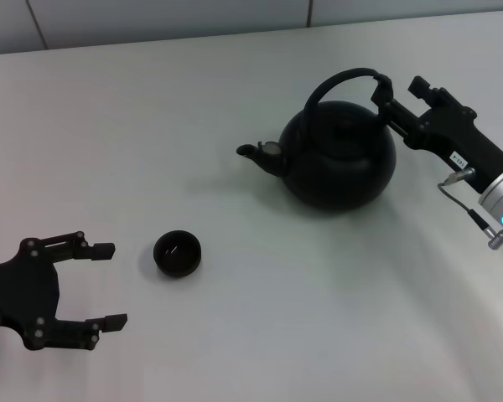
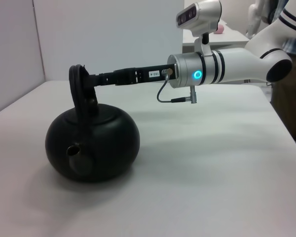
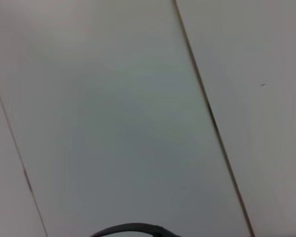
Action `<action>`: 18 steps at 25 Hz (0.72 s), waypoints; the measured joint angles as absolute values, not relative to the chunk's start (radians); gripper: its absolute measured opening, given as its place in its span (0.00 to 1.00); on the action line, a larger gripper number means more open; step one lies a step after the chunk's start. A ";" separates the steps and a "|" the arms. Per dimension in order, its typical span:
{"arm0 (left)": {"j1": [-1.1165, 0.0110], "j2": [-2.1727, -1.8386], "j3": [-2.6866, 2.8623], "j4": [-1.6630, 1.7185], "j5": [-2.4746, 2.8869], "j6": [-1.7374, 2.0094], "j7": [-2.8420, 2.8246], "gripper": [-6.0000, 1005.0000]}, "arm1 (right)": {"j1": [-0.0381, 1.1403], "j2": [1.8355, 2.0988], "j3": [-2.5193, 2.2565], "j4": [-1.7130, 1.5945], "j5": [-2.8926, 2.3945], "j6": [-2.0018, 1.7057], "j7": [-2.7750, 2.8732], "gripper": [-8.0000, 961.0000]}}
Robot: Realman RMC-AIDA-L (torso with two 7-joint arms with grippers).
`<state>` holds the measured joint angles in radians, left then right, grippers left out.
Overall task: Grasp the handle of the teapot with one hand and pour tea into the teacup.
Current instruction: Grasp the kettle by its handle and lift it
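Nearest the robot, the left gripper (image 1: 109,285) rests low over the white table (image 1: 151,134), fingers spread wide and holding nothing. It sits parked just beside the teacup (image 1: 178,254), apparently kept clear so the pour has room. The teacup stands upright on the table, mouth up, near the gripper's fingertips but not touching them. It lies well apart from the teapot (image 1: 339,157), on the side the spout (image 1: 256,155) points toward, so a tilt toward the spout should send tea its way once the pot is carried over.

Farther out, the teapot sits on the table with its small lid (image 2: 89,102) on and its arched handle (image 2: 78,91) standing upright. The right gripper (image 1: 384,96) reaches in from the right and meets the handle at its top, on the side away from the spout. In the left wrist view the arm comes in level and the gripper is still open around the loop, not yet a firm hold. Grasping there lets the wrist roll tip the spout down. The pot's base appears not yet lifted.
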<state>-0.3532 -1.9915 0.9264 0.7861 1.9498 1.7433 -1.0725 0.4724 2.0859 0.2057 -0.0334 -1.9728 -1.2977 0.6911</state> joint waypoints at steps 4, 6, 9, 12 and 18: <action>-0.353 -1.991 0.926 0.787 1.950 1.738 -1.070 0.87 | 0.473 2.086 0.209 -0.032 -1.973 -1.293 0.695 0.77; -0.355 -1.990 0.927 0.785 1.950 1.734 -1.070 0.87 | 0.476 2.085 0.209 -0.029 -1.973 -1.290 0.695 0.77; -0.356 -1.990 0.927 0.785 1.950 1.728 -1.070 0.87 | 0.483 2.085 0.206 -0.026 -1.973 -1.283 0.693 0.77; -0.356 -1.990 0.930 0.787 1.950 1.727 -1.071 0.87 | 0.490 2.084 0.205 -0.026 -1.973 -1.265 0.693 0.77; -0.356 -1.992 0.928 0.789 1.950 1.727 -1.071 0.87 | 0.501 2.083 0.201 -0.026 -1.973 -1.239 0.692 0.77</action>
<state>-0.3559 -1.9917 0.9280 0.7888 1.9497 1.7269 -1.0714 0.5012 2.0831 0.2012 -0.0260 -1.9726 -1.2393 0.6925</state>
